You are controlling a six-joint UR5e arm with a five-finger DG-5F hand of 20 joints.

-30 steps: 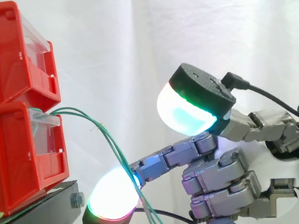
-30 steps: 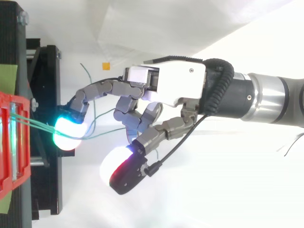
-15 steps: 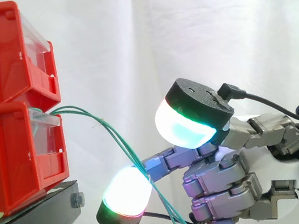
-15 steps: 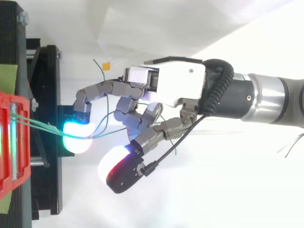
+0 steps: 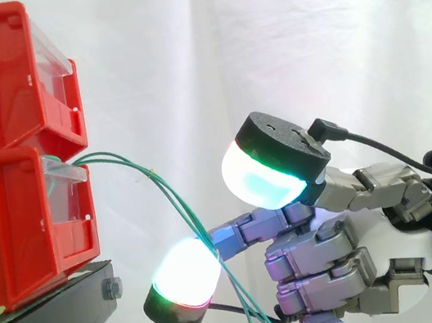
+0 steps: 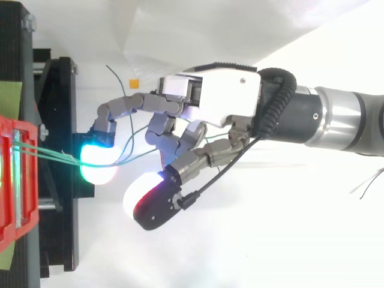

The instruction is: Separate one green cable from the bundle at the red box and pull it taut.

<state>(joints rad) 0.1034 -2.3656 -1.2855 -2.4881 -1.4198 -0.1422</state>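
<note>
Out of the lower red bin [image 5: 12, 229] come the green cables [image 5: 162, 189], arcing down across the robot hand [image 5: 396, 243] beside the black stand [image 5: 52, 321]. From above they run nearly straight over the stand to it; whether it grips them, I can't tell.

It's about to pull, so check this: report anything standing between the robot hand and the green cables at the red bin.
Nothing visible does. The robot hand is right at the green cables, just out from the lower red bin, with nothing else between.
</note>
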